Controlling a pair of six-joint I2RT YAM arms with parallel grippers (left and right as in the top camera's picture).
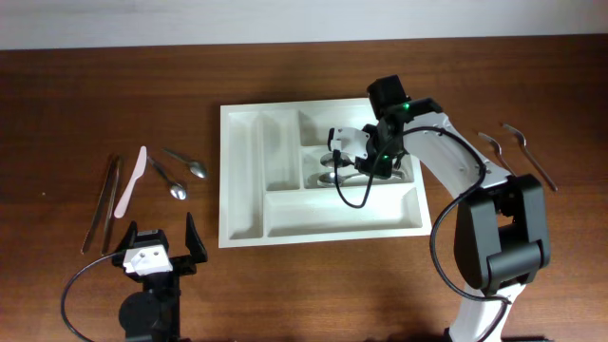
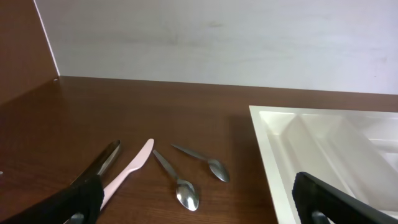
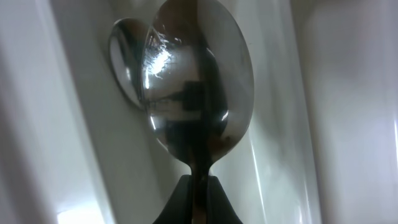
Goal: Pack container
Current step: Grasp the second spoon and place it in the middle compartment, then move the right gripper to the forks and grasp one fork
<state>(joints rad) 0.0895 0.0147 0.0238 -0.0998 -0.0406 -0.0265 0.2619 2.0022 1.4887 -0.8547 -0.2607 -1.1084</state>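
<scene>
The container, a large white cutlery tray, lies mid-table; its left part shows in the left wrist view. My right gripper hangs over the tray's right middle compartment. In the right wrist view my right gripper is shut on the neck of a metal spoon, bowl pointing down into the tray. A second spoon lies in the compartment behind it. My left gripper is open and empty near the front left edge; it also shows in the left wrist view.
Left of the tray lie two metal spoons, a pink plastic knife and dark long utensils. Right of the tray lie two metal utensils. In the left wrist view the spoons and knife lie ahead.
</scene>
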